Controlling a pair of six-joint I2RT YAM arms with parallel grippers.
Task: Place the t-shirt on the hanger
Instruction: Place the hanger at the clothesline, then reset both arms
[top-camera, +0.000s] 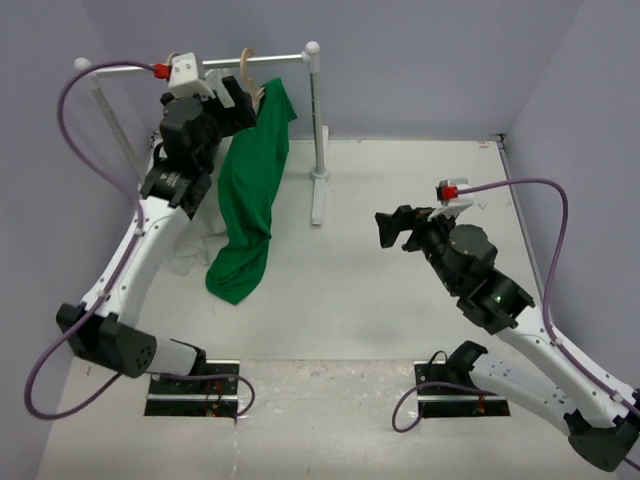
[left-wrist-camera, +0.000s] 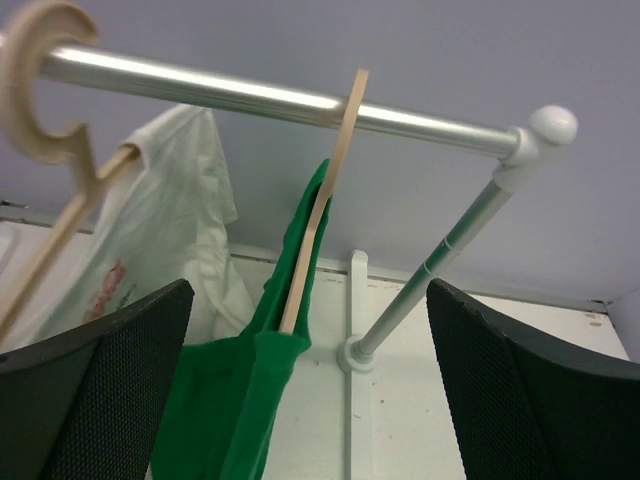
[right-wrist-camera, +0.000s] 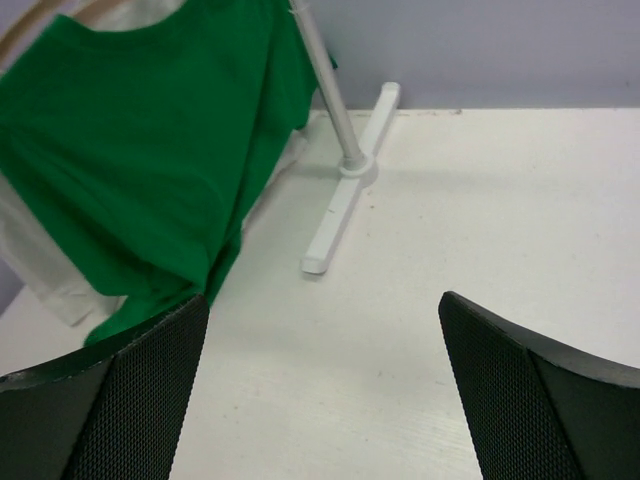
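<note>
The green t-shirt (top-camera: 250, 190) hangs from the wooden hanger (top-camera: 247, 66) on the rack's rail, and its lower end trails onto the table. In the left wrist view the hanger (left-wrist-camera: 322, 200) shows edge-on, hooked over the rail, with the t-shirt (left-wrist-camera: 225, 400) draped over its lower part. My left gripper (top-camera: 243, 100) (left-wrist-camera: 308, 300) is open just beside the hanger's top, and neither finger touches the hanger or the cloth. My right gripper (top-camera: 385, 228) (right-wrist-camera: 322, 310) is open over bare table, right of the t-shirt (right-wrist-camera: 130, 150).
A second wooden hanger (left-wrist-camera: 40, 90) carrying a white t-shirt (left-wrist-camera: 175, 200) hangs on the rail (left-wrist-camera: 250, 95) left of the green one. The rack's post (top-camera: 318, 110) and flat foot (top-camera: 319, 195) (right-wrist-camera: 345, 200) stand between the two arms. White cloth (right-wrist-camera: 50, 285) hangs beside the green.
</note>
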